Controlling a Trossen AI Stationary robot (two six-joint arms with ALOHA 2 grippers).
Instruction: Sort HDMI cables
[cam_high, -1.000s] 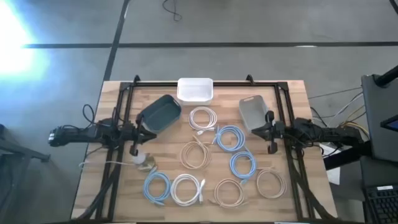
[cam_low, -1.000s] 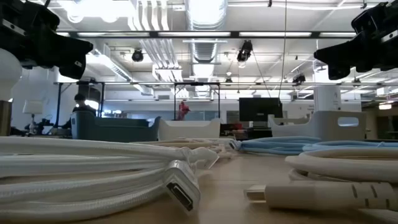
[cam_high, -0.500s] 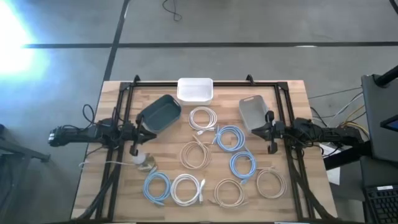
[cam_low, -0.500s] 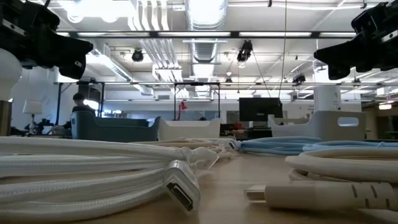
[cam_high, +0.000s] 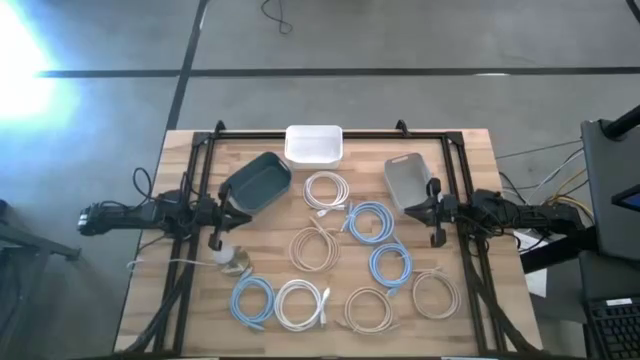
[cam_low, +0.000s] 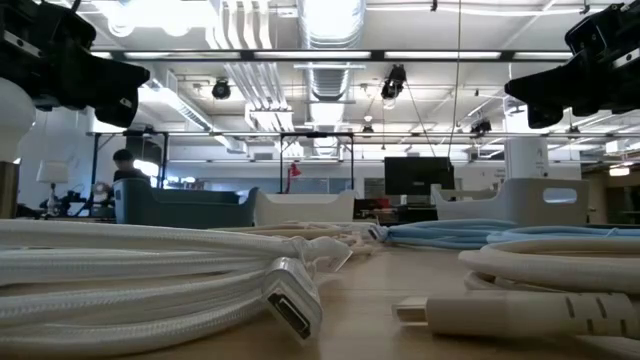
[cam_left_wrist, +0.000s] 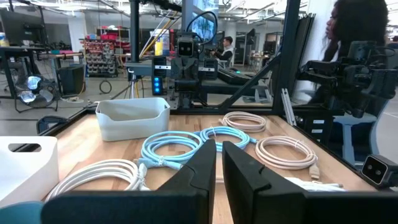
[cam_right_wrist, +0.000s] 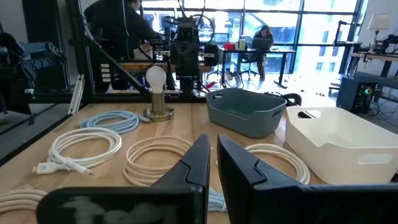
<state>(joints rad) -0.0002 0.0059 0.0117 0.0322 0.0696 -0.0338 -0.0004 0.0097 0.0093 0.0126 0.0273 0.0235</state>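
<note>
Several coiled HDMI cables lie flat on the wooden table: white coils (cam_high: 326, 190) (cam_high: 302, 305), light blue coils (cam_high: 370, 221) (cam_high: 390, 265) (cam_high: 253, 300), beige coils (cam_high: 315, 248) (cam_high: 368, 310) (cam_high: 435, 294). My left gripper (cam_high: 218, 215) (cam_left_wrist: 219, 144) hovers shut over the table's left side, beside the dark bin. My right gripper (cam_high: 433, 213) (cam_right_wrist: 213, 140) hovers shut over the right side, beside the grey bin. Neither touches a cable. In the low view a white cable (cam_low: 150, 270) fills the foreground.
Three bins stand along the far part of the table: a dark blue-grey one (cam_high: 257, 182), a white one (cam_high: 314, 143) and a grey one (cam_high: 410, 182). A white light bulb on a round metal base (cam_high: 232, 262) stands near the left gripper. A black frame (cam_high: 330, 132) surrounds the table. People show in the room behind.
</note>
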